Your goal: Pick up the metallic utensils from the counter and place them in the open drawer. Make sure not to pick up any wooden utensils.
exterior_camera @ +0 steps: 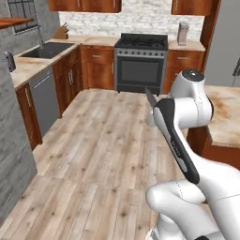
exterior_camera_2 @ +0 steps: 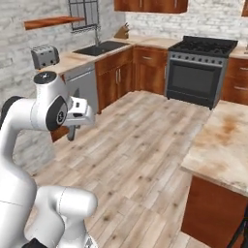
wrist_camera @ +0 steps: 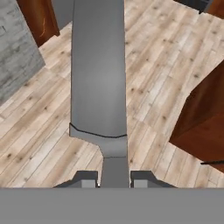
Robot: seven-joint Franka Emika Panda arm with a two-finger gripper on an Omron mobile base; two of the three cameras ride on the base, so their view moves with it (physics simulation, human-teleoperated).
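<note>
In the hand view, my gripper [wrist_camera: 114, 179] is shut on the knife [wrist_camera: 98, 78]. Its wide dark grey blade runs up the middle of that view, above the wood plank floor. The two fingertips [wrist_camera: 85, 178] press against the knife's narrow neck from both sides. In the left base view the grey blade tip [exterior_camera: 150, 97] pokes out beside the arm's upper links. The counter [exterior_camera: 227, 117] is the beige marbled slab on my right, also seen as counter [exterior_camera_2: 223, 138] on its reddish wood base. The open drawer and the wooden utensils are out of view.
A black stove [exterior_camera: 140, 63] stands at the back wall between reddish cabinets. A sink counter [exterior_camera_2: 99, 48] with a toaster [exterior_camera_2: 44, 56] and a grey dishwasher [exterior_camera: 44, 101] runs along the left. Wood plank floor [exterior_camera: 103, 154] spreads between them. A reddish-brown cabinet side [wrist_camera: 203, 118] lies to the right below the hand.
</note>
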